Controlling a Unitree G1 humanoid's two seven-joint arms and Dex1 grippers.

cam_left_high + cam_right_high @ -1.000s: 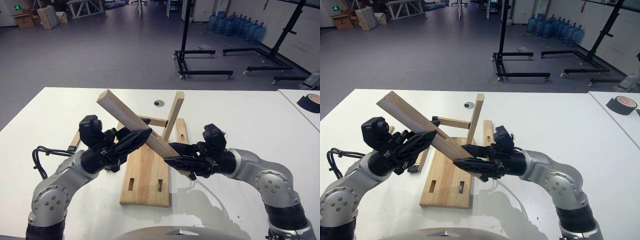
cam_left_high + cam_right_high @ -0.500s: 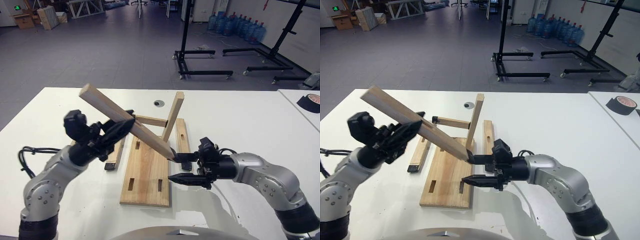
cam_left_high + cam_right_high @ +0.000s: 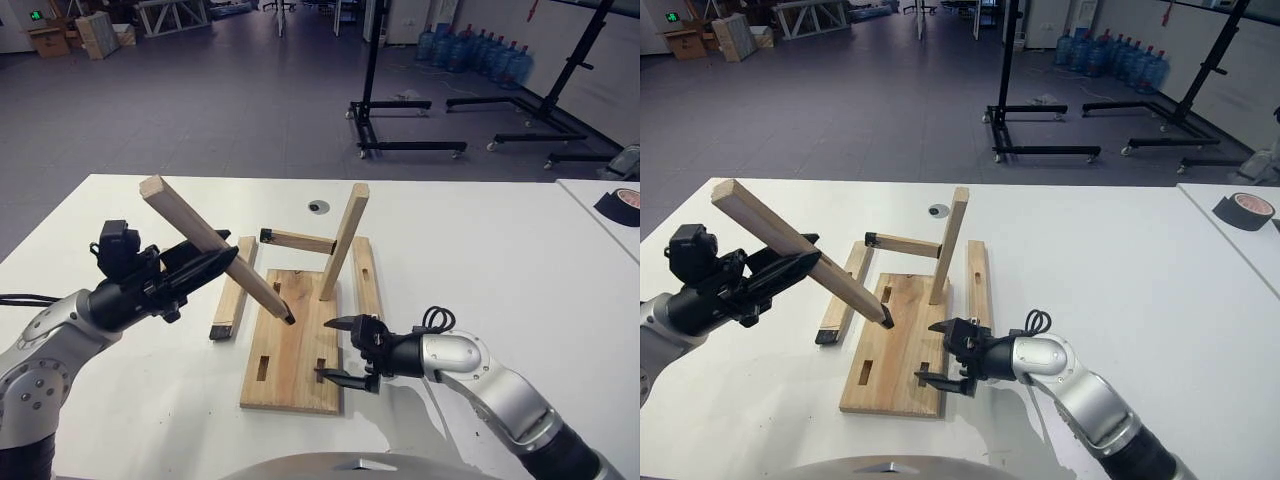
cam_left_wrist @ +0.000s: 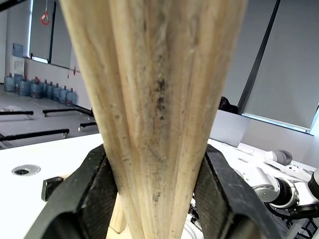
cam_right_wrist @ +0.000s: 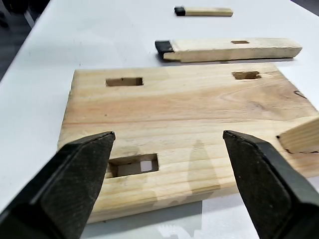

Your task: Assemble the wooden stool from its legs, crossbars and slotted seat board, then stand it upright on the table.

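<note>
Clamps a tilted leg (image 3: 175, 208) at mid-length in the left tool (image 3: 213, 264), its black-capped lower end well above the seat board (image 3: 290, 375), flat on the desk (image 3: 480, 240). Just beside the board's left edge, a loose leg (image 3: 232, 290) lying flat. Further right, another leg (image 3: 344, 240) standing on the board and leaning, with a crossbar (image 3: 298, 240) jutting left. At the board's near right corner, holds the right tool (image 3: 325, 349) spread wide, gripping nothing.
</note>
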